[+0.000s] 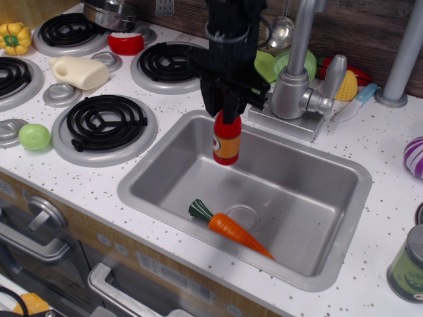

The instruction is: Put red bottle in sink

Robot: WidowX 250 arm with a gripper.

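The red bottle (227,140) with its orange-yellow label band hangs upright over the back left part of the sink (165,142). My black gripper (226,109) comes down from above and is shut on the bottle's neck. The bottle's cap is hidden between the fingers. The sink is a silver-grey basin with a round drain (242,216); an orange toy carrot (228,227) lies on its floor by the drain.
A silver faucet (297,79) stands just behind right of the gripper. Black burners (104,123) lie left of the sink, with a cream-white bottle (79,71), a red bowl (126,43), a green ball (34,137), green plates (264,66). A green can (411,264) sits front right.
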